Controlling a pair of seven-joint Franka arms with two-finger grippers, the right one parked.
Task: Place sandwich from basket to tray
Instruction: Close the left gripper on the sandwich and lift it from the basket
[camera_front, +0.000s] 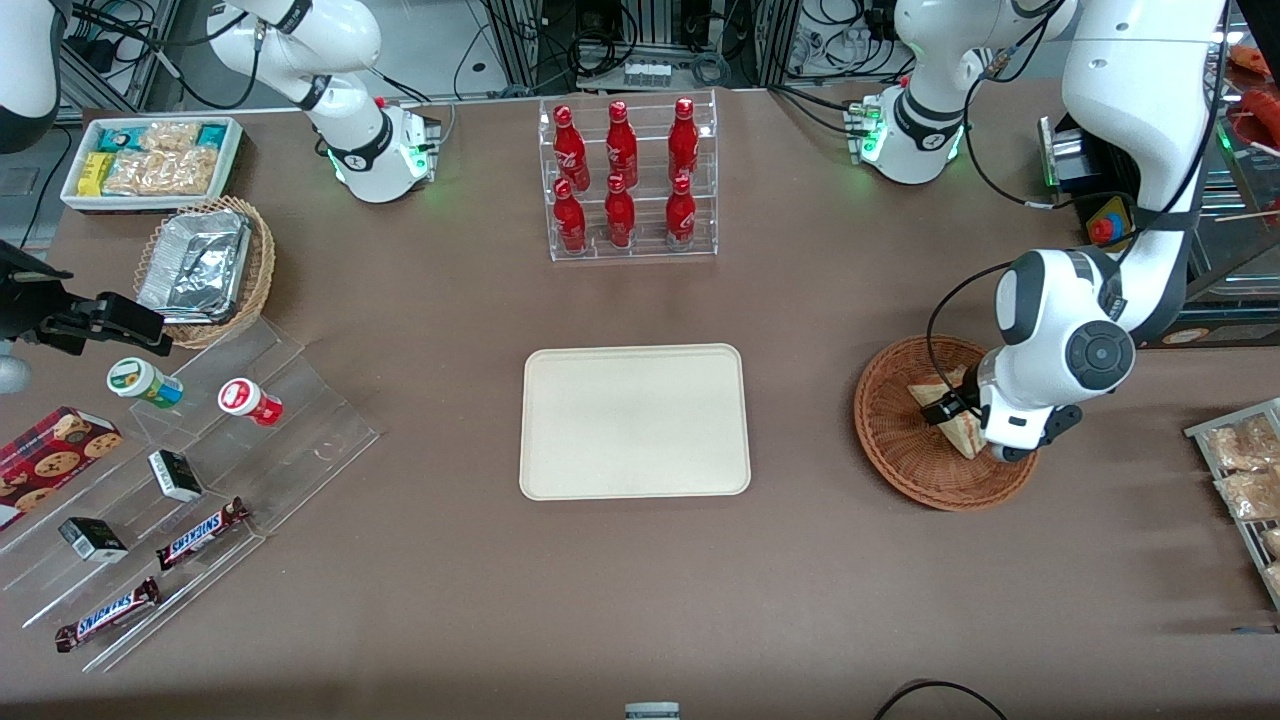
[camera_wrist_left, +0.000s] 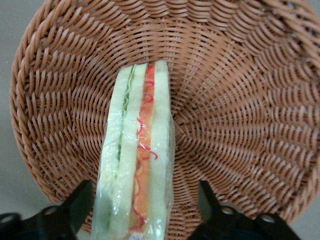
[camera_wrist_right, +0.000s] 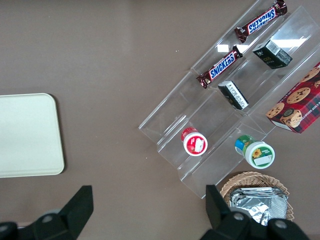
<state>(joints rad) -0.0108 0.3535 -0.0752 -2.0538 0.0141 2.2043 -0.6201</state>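
Observation:
The sandwich (camera_wrist_left: 137, 155), a wrapped wedge of white bread with red and green filling, stands on edge in the reddish-brown woven basket (camera_wrist_left: 240, 115). My left gripper (camera_wrist_left: 145, 192) is above the basket (camera_front: 900, 455), open, one finger on each side of the sandwich with a gap at both. In the front view the gripper (camera_front: 975, 432) hangs over the sandwich (camera_front: 963, 437) and hides part of it. The cream-white tray (camera_front: 634, 420) lies flat at the table's middle, toward the parked arm's end from the basket, with nothing on it.
A clear rack of red bottles (camera_front: 627, 180) stands farther from the front camera than the tray. A wire rack of snack packets (camera_front: 1240, 470) lies beside the basket at the working arm's end. A stepped acrylic display (camera_front: 180, 480), foil-tray basket (camera_front: 205, 262) and snack bin (camera_front: 150, 160) occupy the parked arm's end.

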